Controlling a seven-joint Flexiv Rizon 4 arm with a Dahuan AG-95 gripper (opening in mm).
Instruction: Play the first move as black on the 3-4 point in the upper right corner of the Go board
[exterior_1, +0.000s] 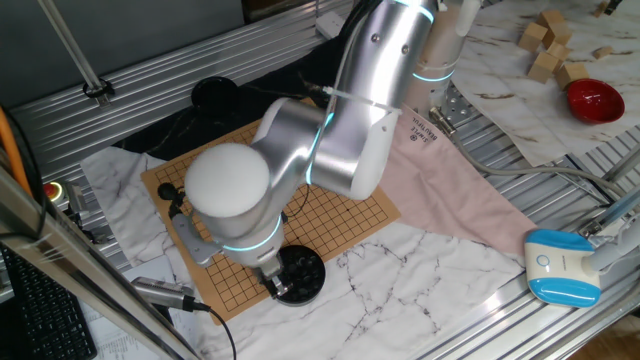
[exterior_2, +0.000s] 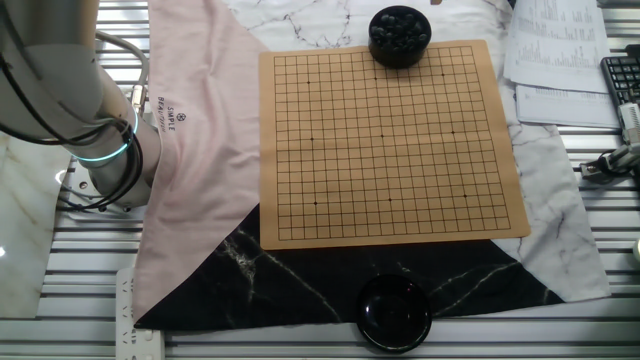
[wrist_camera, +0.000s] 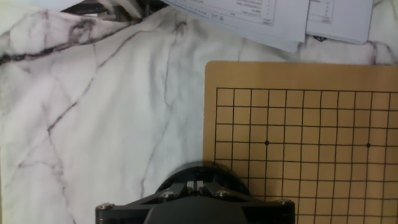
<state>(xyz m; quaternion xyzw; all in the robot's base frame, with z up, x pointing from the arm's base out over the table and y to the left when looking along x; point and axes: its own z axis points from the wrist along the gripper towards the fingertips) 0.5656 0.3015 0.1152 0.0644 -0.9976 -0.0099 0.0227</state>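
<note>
Board lies flat on the table, bare grid, no stone played yet. Bowl of black stones sits at one edge of the board, overlapping that edge. A second black bowl stands off the opposite edge, on the dark marbled cloth; its contents cannot be made out.

Gripper hangs well above the stone bowl, arm folded over the board with the wrist pointing straight down. In the hand view the gripper body fills the bottom edge, the bowl directly beneath it, a board corner ahead and to the right, white marbled cloth to the left, papers further ahead. Fingertips closed together: cannot tell whether a stone is between them.

Handling, by judgement: the stones look small, hard, smooth and rounded, very light, likely to slip or squirt out of a pinch. Best taken across the width of one stone near the top of the heap, fingers dipping between neighbours. The board looks stiff and heavy enough to stay put, but a stone dropped from height could skate off its point.
</note>
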